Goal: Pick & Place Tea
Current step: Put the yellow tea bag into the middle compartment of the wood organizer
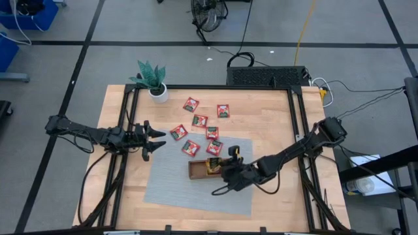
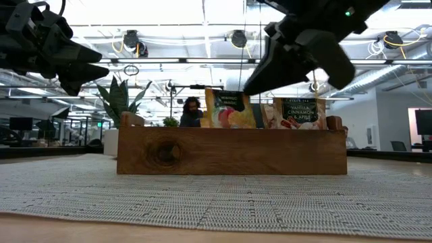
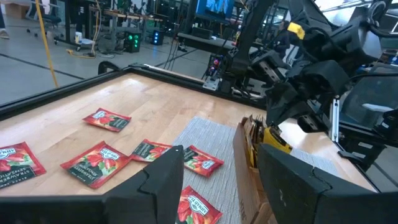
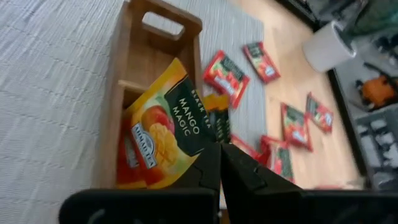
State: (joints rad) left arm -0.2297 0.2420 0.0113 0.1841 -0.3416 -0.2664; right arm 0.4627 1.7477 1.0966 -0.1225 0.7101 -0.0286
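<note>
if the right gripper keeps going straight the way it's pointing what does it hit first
Probably the orange-yellow mango tea sachet standing in the brown wooden tray; the shut right gripper points at its edge, though depth is unclear.

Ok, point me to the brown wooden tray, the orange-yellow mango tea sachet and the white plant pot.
Brown wooden tray (image 2: 233, 151): low view, bare front wall.
Orange-yellow mango tea sachet (image 4: 163, 134): right wrist view, printed face.
White plant pot (image 1: 158, 93): high view, rim beside the leaves.
</note>
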